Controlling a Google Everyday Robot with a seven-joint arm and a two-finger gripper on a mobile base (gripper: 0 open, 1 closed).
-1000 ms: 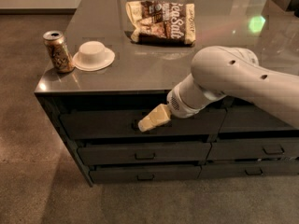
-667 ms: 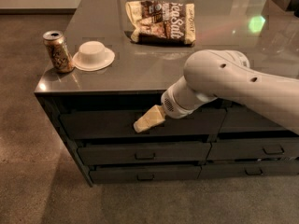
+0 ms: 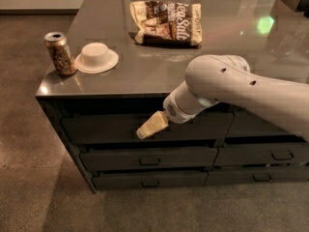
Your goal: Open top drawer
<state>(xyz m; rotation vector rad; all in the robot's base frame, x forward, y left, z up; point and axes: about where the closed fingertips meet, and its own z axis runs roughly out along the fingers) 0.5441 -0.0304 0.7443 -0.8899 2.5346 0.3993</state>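
Note:
The top drawer (image 3: 101,128) is the tall dark grey front just under the countertop, on the left side of the cabinet. My gripper (image 3: 151,125), cream-coloured at the end of the white arm (image 3: 227,88), sits right against the middle of that front, where it covers the handle. The arm reaches in from the right and crosses in front of the cabinet's upper edge. I cannot make out a gap between the drawer front and the cabinet frame.
On the steel countertop (image 3: 159,69) stand a drink can (image 3: 60,53), an upturned white bowl (image 3: 96,57) and a snack bag (image 3: 166,23). Two lower drawers (image 3: 147,157) with bar handles lie beneath, and more drawers (image 3: 270,151) to the right. Bare floor (image 3: 29,168) spreads left.
The arm and gripper have shifted slightly left along the drawer front. The drawer front itself shows no visible movement.

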